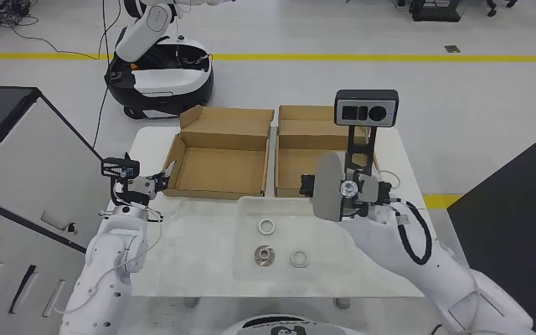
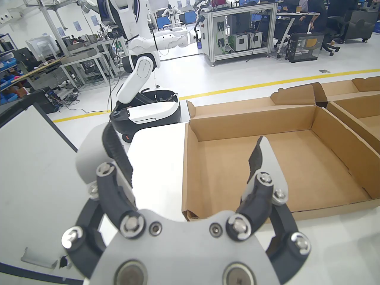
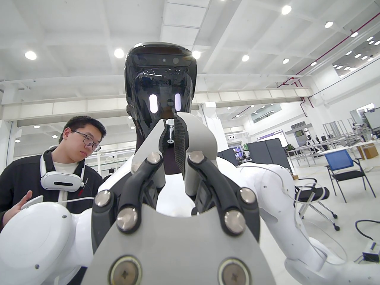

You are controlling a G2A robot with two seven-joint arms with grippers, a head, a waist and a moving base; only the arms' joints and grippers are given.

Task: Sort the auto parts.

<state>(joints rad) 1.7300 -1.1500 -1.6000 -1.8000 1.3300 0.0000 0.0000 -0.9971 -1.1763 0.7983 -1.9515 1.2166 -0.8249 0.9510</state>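
The right fingers [image 3: 180,137] were clamped shut on a small threaded part [image 3: 169,133], tips turned upward. The left fingers [image 2: 257,158] gaped wide, holding nothing, an open cardboard box [image 2: 297,164] just beyond them. Three round parts [image 1: 265,255] lay on the table [image 1: 201,251] between the two pairs.

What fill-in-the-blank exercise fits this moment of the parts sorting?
1. The left gripper is ___, holding nothing.
2. The right gripper is ___ on a small threaded part.
3. In front of the cardboard boxes, ___ rings lie near a finned disc.
Missing words: open; shut; two.
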